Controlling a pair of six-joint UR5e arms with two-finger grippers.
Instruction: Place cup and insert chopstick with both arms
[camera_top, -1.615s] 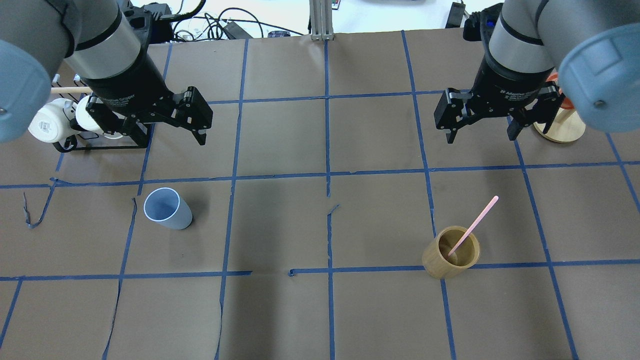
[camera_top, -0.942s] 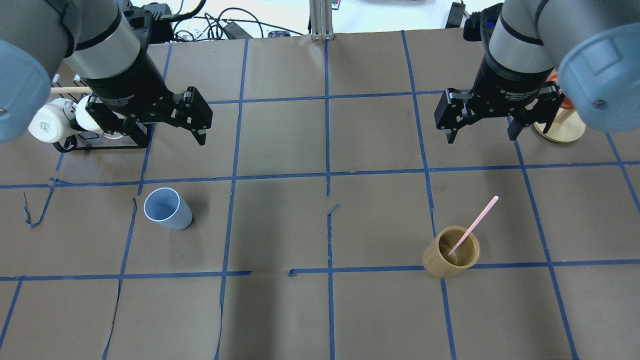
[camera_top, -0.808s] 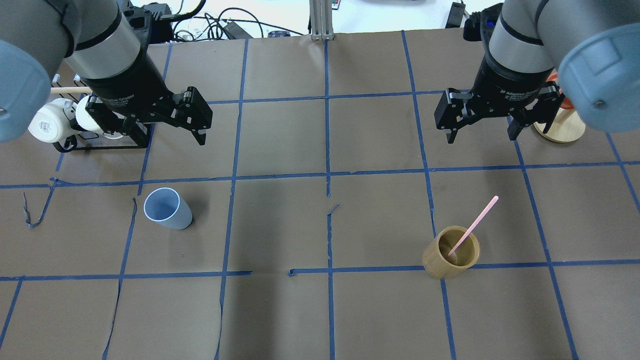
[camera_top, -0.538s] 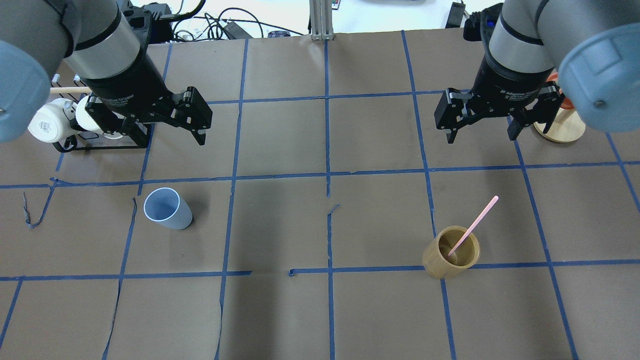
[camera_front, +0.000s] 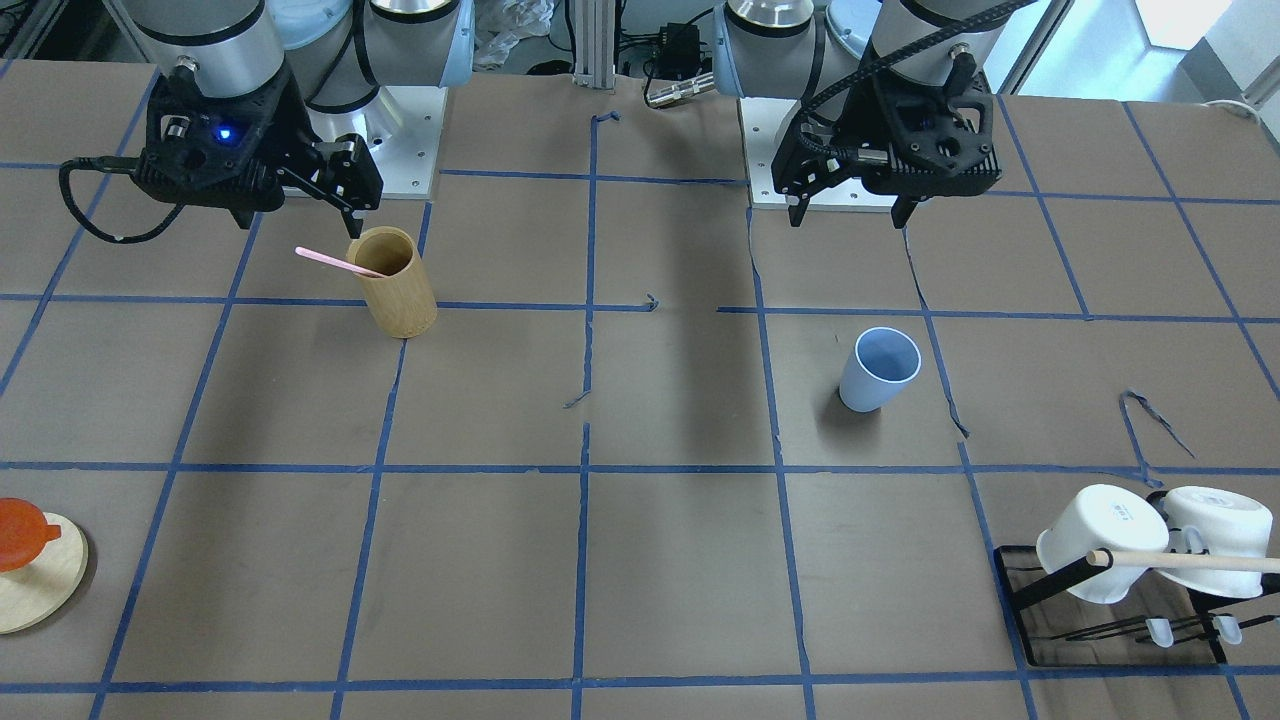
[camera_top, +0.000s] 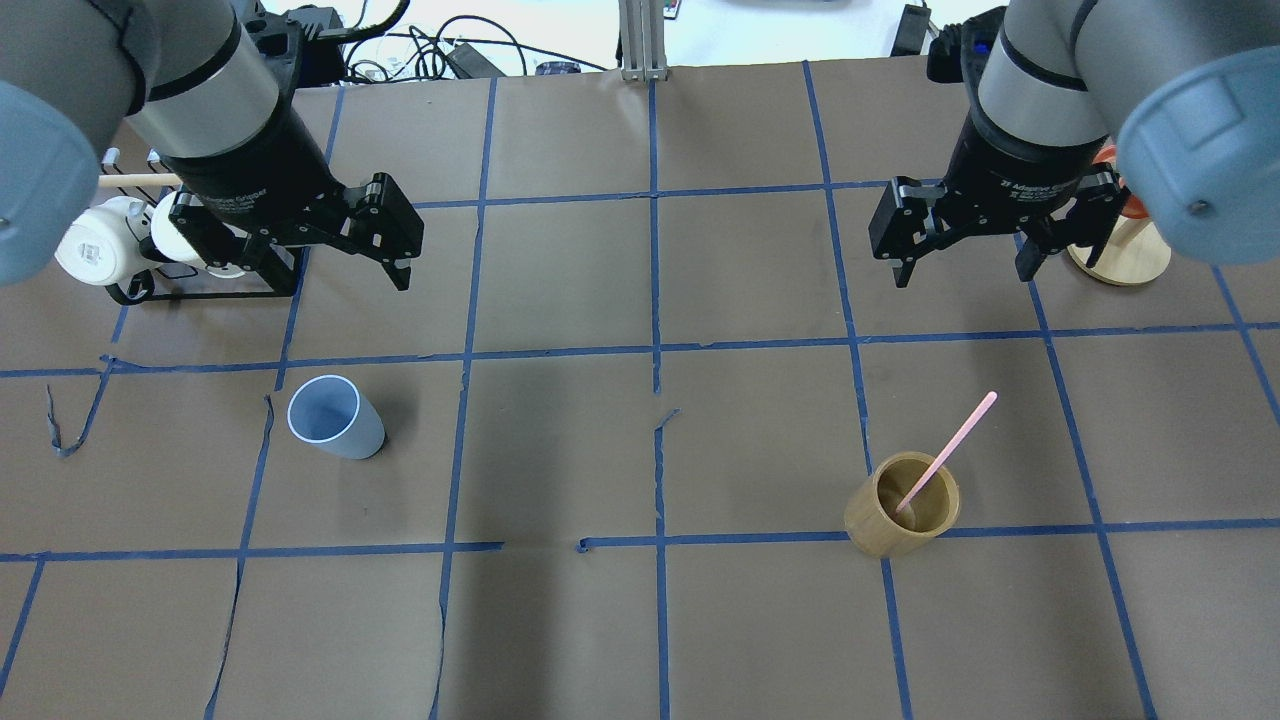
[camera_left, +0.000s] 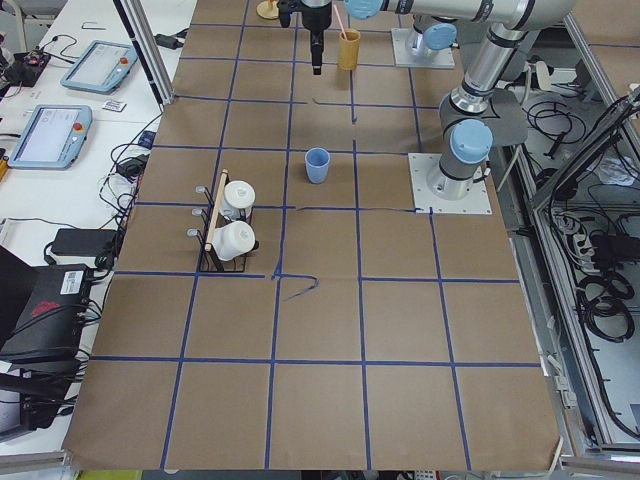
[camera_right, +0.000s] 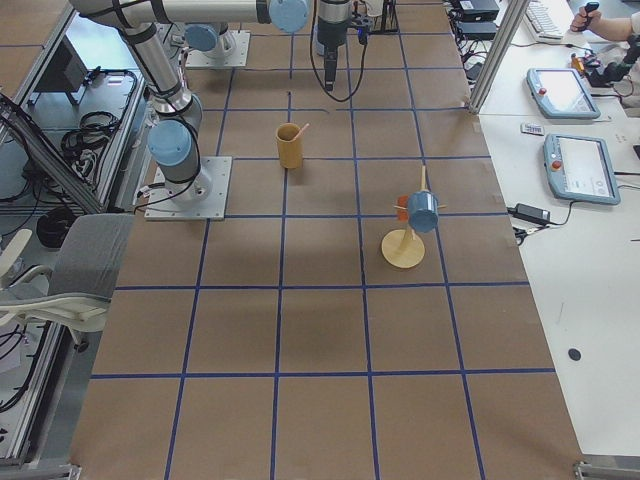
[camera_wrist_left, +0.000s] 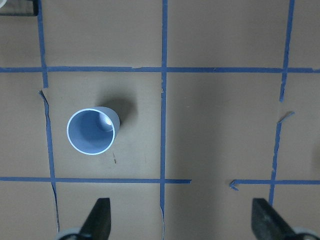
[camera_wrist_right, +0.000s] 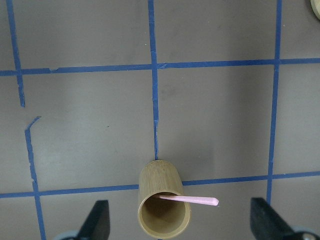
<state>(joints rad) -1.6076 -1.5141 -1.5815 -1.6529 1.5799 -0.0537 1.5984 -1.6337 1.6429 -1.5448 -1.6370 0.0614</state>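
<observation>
Blue plastic cup upright, mouth up, empty, on left half of brown paper-covered table with blue tape grid. Black wire rack with white mugs at far left edge. Left gripper above table beyond cup, well apart from it, jaws spread wide, nothing held. Right half: bamboo cylinder holder upright on tape line; pink chopstick leans inside, upper end over rim. Right gripper above table beyond holder, jaws wide apart, nothing held. Round wooden stand at far right.
</observation>
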